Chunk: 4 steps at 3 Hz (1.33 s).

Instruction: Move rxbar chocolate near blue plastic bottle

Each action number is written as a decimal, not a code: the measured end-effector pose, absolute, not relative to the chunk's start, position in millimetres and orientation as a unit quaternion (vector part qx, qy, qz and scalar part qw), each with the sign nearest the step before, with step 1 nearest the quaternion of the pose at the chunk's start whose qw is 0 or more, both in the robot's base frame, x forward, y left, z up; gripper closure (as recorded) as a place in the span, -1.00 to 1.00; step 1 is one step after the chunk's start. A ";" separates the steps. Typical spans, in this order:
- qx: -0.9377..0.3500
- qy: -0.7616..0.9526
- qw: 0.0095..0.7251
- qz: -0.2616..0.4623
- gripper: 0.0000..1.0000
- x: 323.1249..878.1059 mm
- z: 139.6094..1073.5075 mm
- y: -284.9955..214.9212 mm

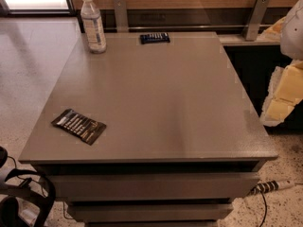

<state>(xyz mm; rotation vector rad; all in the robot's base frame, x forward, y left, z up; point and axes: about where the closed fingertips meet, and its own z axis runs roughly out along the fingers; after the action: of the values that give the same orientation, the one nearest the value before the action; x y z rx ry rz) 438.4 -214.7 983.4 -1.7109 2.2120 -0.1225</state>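
The rxbar chocolate (79, 126) is a flat black wrapper with white lettering, lying near the front left corner of the grey table (156, 93). The blue plastic bottle (93, 23) is clear with a white cap and a pale label. It stands upright at the table's back left corner. My gripper (280, 100) shows as a white and pale yellow shape at the right edge of the camera view. It is beyond the table's right side, far from both the bar and the bottle, and holds nothing I can see.
A smaller dark blue bar wrapper (155, 38) lies at the back middle of the table. A wooden wall with metal brackets (255, 15) runs behind. Drawers (151, 186) sit under the tabletop. A power strip (272, 186) and black cables (19, 197) lie on the floor.
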 end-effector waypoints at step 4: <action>-0.540 0.781 0.295 0.106 -1.00 414.8 924.3 -133.3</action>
<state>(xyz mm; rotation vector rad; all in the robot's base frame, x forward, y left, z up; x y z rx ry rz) 414.8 -133.3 924.3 -1.4376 2.0779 0.2810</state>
